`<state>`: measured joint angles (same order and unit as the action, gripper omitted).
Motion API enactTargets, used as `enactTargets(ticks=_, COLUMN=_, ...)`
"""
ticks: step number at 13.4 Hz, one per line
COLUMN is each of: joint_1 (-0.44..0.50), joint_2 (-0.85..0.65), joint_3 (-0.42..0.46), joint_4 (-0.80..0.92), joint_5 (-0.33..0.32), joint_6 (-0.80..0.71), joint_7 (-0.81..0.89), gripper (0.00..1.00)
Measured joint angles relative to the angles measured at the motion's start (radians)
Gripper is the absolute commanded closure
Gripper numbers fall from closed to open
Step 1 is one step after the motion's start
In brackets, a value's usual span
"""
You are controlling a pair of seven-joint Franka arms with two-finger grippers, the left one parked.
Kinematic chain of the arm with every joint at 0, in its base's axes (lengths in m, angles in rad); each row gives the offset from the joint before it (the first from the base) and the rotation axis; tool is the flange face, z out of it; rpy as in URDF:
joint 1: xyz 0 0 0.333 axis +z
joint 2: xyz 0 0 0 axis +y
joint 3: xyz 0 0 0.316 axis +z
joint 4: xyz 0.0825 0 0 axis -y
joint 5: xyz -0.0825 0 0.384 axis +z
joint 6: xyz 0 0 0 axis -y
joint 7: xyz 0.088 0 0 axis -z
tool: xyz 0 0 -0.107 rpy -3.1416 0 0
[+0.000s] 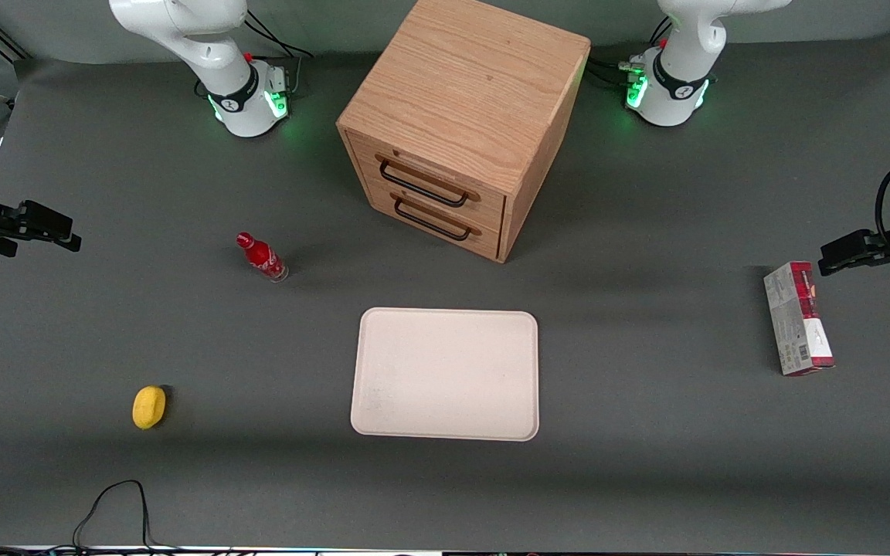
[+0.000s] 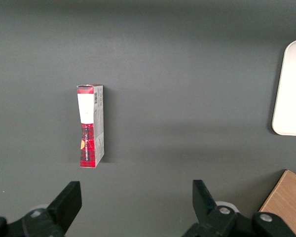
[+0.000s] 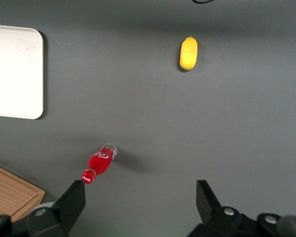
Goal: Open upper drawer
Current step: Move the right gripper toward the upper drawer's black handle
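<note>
I saw my black two-finger gripper [image 3: 139,205] spread open, grasping nothing, above the table, light-oak upper drawer [image 1: 431,181] closed atop two, one red Coca-Cola bottle [image 1: 261,257] standing nearby

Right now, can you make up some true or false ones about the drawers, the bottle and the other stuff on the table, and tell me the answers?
1. The upper drawer is pulled out. False: it sits shut, flush with the wooden cabinet.
2. The gripper is open and holds nothing. True; it hangs above the table toward the working arm's end, away from the cabinet.
3. The red cola bottle stands on the white tray. False: it stands on the bare table, farther from the front camera than the tray.
4. The tray has nothing on it. True.
5. The lemon lies inside the lower drawer. False: it lies on the table, nearer the front camera than the bottle.
</note>
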<state>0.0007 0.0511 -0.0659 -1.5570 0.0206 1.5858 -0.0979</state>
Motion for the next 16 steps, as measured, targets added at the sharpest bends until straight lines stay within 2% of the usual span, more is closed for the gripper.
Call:
enactTargets(ticks=8, joint_1=0.025, joint_2=0.011, joint_3=0.003, joint_4=0.003, joint_5=0.002, joint_6=0.002, joint_7=0.0, gripper=0.0)
enactTargets(ticks=16, joint_1=0.314, joint_2=0.16, joint_3=0.01, joint_4=0.146, joint_5=0.005, joint_6=0.006, joint_7=0.011, gripper=0.0)
